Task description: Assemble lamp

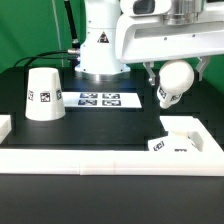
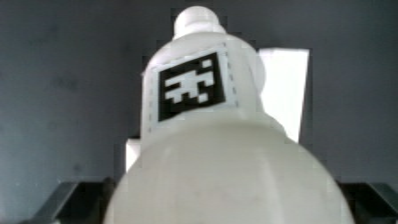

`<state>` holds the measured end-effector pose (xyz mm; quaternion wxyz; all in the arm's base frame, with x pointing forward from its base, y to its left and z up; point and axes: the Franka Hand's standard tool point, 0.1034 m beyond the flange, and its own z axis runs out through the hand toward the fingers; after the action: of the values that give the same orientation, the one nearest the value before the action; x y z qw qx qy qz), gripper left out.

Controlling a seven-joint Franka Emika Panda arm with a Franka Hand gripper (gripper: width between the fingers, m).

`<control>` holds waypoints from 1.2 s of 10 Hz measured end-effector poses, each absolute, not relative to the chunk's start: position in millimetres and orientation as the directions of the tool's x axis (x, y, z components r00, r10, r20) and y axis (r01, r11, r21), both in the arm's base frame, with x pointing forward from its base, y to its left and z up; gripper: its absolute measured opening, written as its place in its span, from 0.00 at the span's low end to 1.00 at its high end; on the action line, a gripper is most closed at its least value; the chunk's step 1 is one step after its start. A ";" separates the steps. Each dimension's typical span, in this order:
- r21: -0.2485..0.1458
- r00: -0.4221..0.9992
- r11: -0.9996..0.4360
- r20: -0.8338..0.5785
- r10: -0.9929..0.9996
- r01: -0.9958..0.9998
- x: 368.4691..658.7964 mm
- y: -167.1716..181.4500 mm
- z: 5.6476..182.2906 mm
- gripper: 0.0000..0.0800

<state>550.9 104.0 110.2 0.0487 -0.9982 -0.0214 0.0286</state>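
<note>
The lamp is in three separate parts. In the exterior view the bulb (image 1: 173,84) is gripped in the pincer (image 1: 170,72) over the dark worktop (image 1: 110,130), near the square base (image 1: 182,137) on the exterior view's right. The shade (image 1: 43,93) stands upright well apart on the left, beside the marker board (image 1: 98,99). In the wrist view the bulb (image 2: 210,140) fills the frame, its tag (image 2: 192,88) facing the camera, and the pincer is clamped around it.
</note>
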 end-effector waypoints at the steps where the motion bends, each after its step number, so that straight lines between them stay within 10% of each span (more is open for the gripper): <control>1: -0.095 0.999 -0.995 0.021 0.040 0.042 552.9 103.3 109.8 0.72; 5: -0.087 0.951 -0.995 0.309 0.021 0.050 566.4 106.1 124.9 0.72; 12: -0.087 0.941 -0.995 0.338 0.020 0.052 569.9 105.0 141.6 0.72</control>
<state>569.9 105.0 141.6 0.0475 -0.9840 -0.0184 -0.1706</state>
